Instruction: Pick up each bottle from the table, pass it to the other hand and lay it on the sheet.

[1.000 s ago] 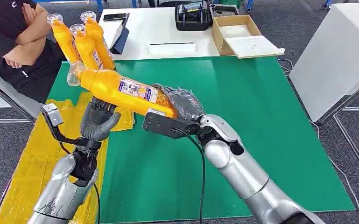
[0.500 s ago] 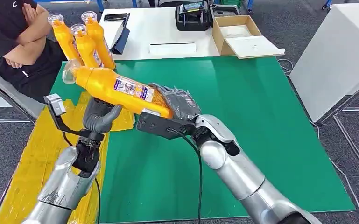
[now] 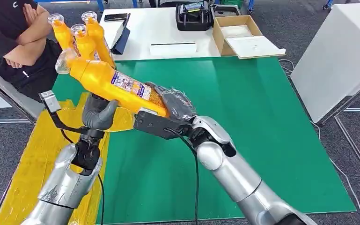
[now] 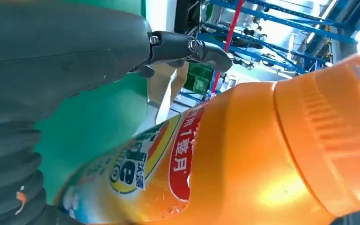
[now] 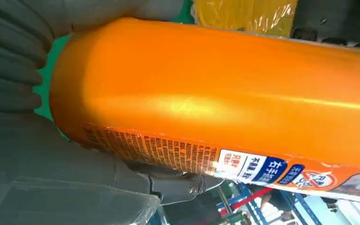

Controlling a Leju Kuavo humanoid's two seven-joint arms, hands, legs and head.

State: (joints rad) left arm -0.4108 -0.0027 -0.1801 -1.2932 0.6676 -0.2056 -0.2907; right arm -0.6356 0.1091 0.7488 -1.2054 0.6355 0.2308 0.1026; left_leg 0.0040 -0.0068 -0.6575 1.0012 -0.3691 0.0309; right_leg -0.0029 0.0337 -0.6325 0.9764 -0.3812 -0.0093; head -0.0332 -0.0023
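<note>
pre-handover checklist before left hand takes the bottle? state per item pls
1. Right hand holds the bottle by its base end: ok.
2. Left hand under the bottle's middle, fingers apart: ok, though in the head view I cannot tell whether it touches the bottle.
3. Left hand wrapped around the bottle before the right lets go: not ok; in the left wrist view its fingers stand clear of the bottle.
4. Cap end tilted up toward the three standing bottles; gap to them: cannot tell, they overlap in the head view.
5. Yellow sheet below the left arm, bare part free for laying down: ok.
</note>
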